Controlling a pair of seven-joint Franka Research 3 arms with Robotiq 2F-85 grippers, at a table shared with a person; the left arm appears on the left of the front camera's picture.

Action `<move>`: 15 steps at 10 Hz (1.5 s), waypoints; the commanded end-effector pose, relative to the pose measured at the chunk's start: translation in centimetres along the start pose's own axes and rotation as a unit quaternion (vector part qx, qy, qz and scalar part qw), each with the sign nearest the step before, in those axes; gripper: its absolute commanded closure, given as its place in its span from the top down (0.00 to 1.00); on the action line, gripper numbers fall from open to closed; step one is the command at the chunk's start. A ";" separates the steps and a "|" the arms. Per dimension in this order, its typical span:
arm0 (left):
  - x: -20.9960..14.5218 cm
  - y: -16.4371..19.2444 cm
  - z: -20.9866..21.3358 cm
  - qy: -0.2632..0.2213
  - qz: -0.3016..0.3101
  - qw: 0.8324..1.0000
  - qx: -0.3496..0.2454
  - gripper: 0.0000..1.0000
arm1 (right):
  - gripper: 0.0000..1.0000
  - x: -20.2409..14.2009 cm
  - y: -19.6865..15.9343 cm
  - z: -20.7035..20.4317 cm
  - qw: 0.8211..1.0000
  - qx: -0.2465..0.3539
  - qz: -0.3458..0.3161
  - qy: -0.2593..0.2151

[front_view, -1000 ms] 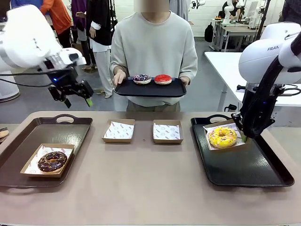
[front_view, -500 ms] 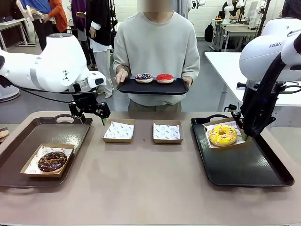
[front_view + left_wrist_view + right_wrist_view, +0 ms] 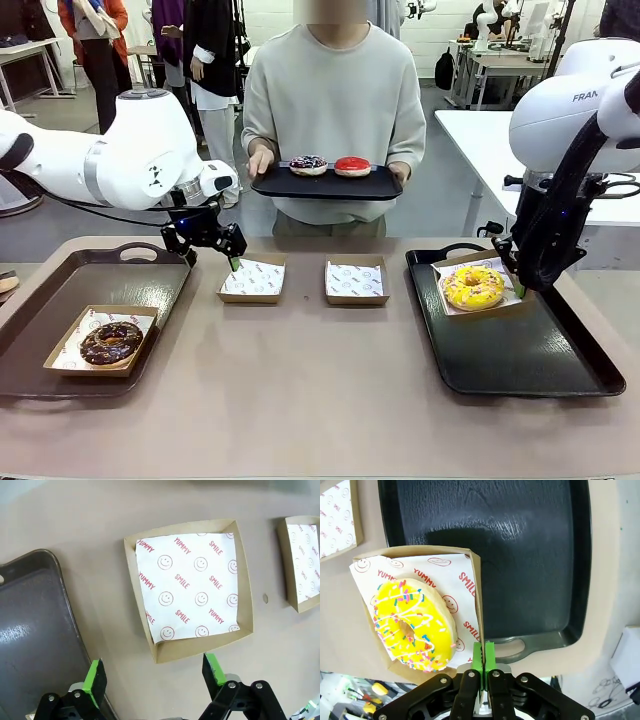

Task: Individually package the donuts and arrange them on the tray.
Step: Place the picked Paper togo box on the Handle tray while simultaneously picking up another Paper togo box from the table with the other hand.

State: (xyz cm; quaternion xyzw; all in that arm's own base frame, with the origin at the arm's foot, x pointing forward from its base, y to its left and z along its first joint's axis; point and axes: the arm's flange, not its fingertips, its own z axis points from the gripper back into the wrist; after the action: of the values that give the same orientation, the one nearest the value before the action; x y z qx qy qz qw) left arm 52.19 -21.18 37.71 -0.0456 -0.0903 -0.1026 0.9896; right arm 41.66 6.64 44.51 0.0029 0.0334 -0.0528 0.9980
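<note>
The left pincer (image 3: 212, 254) hangs over the far side of the tabletop (image 3: 300, 390), its green fingers spread wide and pinching nothing. In the left wrist view the pincer (image 3: 154, 672) is just above the near wall of an empty cardboard box (image 3: 190, 587) lined with printed paper, beside the rim of the brown tray (image 3: 30, 630). A second empty box (image 3: 356, 280) sits just beside the first, near the middle of the far edge.

The chocolate donut (image 3: 111, 342) lies in its own box on the brown tray at the left edge of the tabletop.

The right pincer (image 3: 483, 655) is pressed together on the side wall of the box (image 3: 475, 580) that carries the yellow donut (image 3: 414, 627). That box hangs above the far left corner of the black tray (image 3: 520, 360) by the right edge, partly over the tray's rim.

Beyond the far edge a person (image 3: 335, 90) holds a small dark tray (image 3: 326, 186) with both hands. The sprinkled donut (image 3: 308, 165) and the red donut (image 3: 352, 166) rest on it side by side.
</note>
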 end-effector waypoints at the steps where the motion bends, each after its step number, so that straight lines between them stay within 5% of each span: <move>1: -0.1 0.1 0.0 0.004 0.001 1.000 0.001 1.00 | 0.02 0.0 0.1 0.1 1.000 -0.001 -0.003 0.002; 9: 0.0 0.1 0.0 0.001 0.001 1.000 0.000 1.00 | 0.02 0.0 0.0 0.0 1.000 0.000 0.000 0.000; 15: 3.5 0.2 -1.3 0.019 0.027 0.999 0.005 1.00 | 0.02 -2.2 -1.0 -4.0 0.998 0.005 0.053 -0.030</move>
State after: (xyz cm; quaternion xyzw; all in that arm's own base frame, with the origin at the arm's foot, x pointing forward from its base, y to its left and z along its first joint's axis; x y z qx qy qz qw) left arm 54.74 -21.38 36.92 -0.0504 -0.0772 -0.0938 0.9913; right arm 39.73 6.45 41.27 0.0014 0.0164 -0.0144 0.9998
